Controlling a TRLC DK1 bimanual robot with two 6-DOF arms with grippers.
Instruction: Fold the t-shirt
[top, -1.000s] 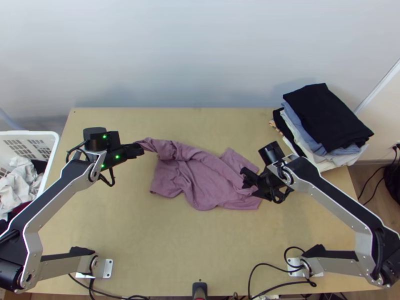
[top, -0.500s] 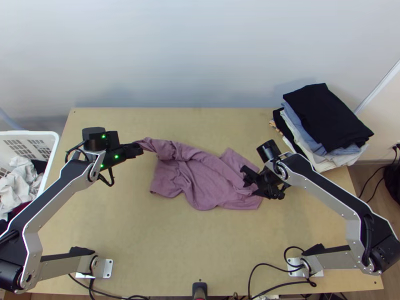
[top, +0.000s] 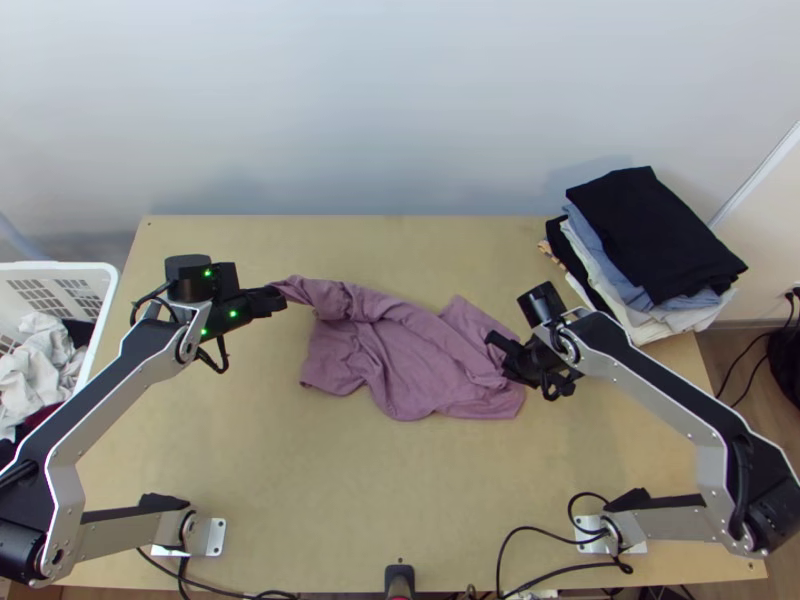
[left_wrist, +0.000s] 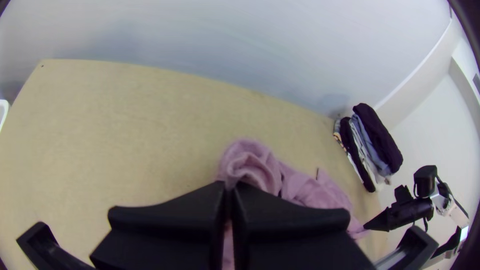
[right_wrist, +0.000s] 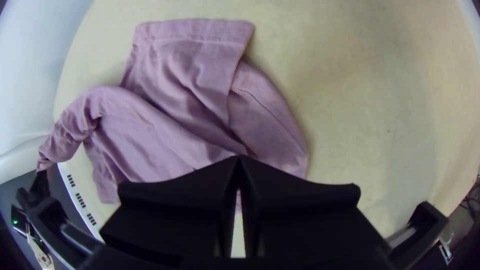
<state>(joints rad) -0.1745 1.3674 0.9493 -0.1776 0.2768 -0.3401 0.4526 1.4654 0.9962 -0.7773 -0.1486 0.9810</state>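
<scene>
Folding looks barely begun to us: the shirt (top: 400, 365) lies rumpled and askew across the middle of the counter (top: 300, 480), one end twisted into a rope, so spreading it flat, turning in the sleeves and doubling the body are all left. Our left gripper (left_wrist: 228, 185) has its jaws closed on that twisted end, while the right gripper's (right_wrist: 239, 159) jaws are together at the opposite end, seemingly pinching cloth.
</scene>
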